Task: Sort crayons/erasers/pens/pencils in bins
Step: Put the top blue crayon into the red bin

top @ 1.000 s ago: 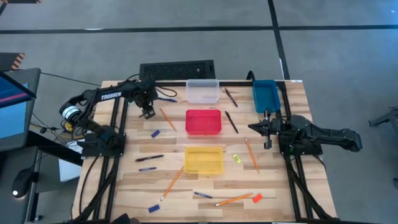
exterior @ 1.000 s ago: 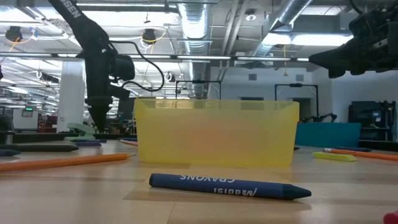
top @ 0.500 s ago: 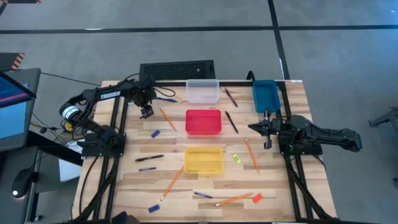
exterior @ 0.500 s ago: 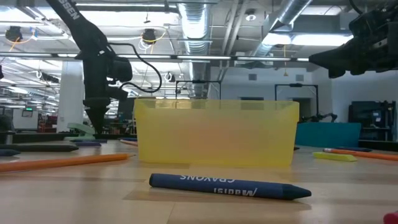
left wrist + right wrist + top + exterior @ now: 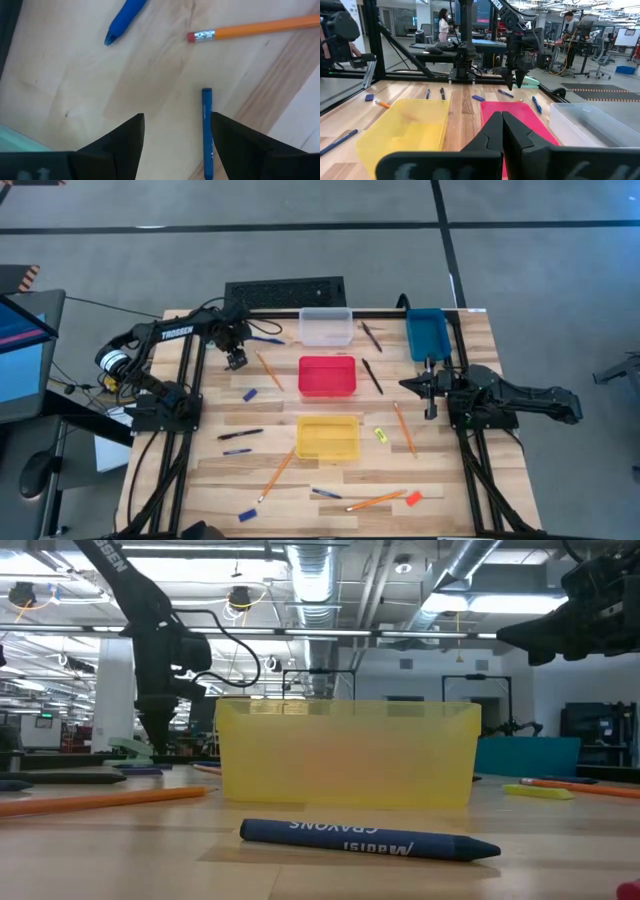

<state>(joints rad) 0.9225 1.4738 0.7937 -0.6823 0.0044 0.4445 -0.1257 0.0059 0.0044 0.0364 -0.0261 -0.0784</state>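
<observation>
Crayons, erasers, pens, pencils lie loose on the bench, none in the bins: clear bin at far edge, red bin & yellow bin in a line below it, blue bin far right. Left gripper w/ fingers spread hangs over a crayon left of the red bin, near a pencil. Right gripper, fingers pressed together & holding nothing, sits below the blue bin.
</observation>
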